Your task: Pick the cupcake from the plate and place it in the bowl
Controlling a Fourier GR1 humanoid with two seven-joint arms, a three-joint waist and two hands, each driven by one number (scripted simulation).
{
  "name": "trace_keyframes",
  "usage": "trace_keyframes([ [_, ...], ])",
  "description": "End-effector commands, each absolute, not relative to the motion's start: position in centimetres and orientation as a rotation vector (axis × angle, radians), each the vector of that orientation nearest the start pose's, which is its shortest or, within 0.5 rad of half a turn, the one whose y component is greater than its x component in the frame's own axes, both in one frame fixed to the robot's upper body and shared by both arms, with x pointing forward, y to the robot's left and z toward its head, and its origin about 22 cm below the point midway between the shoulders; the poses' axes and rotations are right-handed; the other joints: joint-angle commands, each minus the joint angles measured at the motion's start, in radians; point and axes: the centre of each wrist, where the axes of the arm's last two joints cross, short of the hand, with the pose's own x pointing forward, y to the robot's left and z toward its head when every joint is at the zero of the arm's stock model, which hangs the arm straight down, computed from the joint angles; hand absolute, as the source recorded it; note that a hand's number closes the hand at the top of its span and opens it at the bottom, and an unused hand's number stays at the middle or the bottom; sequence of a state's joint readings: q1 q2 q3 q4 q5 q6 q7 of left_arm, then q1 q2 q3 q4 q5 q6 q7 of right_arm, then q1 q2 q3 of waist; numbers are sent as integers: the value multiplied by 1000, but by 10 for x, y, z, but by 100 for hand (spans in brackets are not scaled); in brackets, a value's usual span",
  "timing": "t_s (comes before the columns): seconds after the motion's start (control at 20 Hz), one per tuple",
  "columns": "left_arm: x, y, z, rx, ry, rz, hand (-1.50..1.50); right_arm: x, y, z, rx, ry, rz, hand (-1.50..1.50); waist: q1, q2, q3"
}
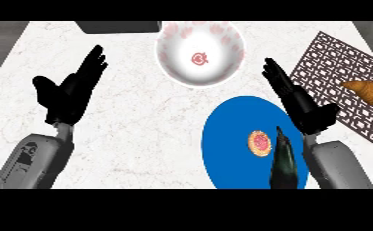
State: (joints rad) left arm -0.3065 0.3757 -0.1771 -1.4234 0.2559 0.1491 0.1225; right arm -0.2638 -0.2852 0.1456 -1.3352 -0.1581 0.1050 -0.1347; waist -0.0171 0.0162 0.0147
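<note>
Marble counter [131, 126] | croissant [360, 89] on lattice mat [328, 72] | eggplant [284, 163] beside cupcake [259, 142]

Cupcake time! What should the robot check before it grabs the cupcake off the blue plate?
1. Cupcake sits on the blue plate: ok.
2. Right hand has straight fingers and holds nothing: ok.
3. Right hand is over the cupcake: not ok, it shows beside the plate's upper right, away from the cupcake.
4. Bowl has room inside: ok, only its pink pattern shows.
5. Path from plate to bowl is free: ok, bare counter lies between them.
6. Left hand is out of the way: ok, open at the left, far from both.
</note>
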Motion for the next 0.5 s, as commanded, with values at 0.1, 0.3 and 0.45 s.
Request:
trace_keyframes([
  [0.1,311,283,73,44,-1642,-65,0,286,-246,22,-6,-1579,54,-150,4,-21,-17],
  [0.3,297,273,67,22,-1653,-4,0,268,-338,13,-618,-1307,310,-150,-9,-12,-60],
  [0.45,288,285,67,-51,-1680,65,0,261,-308,3,-690,-1282,-182,-150,-3,-31,-23],
])
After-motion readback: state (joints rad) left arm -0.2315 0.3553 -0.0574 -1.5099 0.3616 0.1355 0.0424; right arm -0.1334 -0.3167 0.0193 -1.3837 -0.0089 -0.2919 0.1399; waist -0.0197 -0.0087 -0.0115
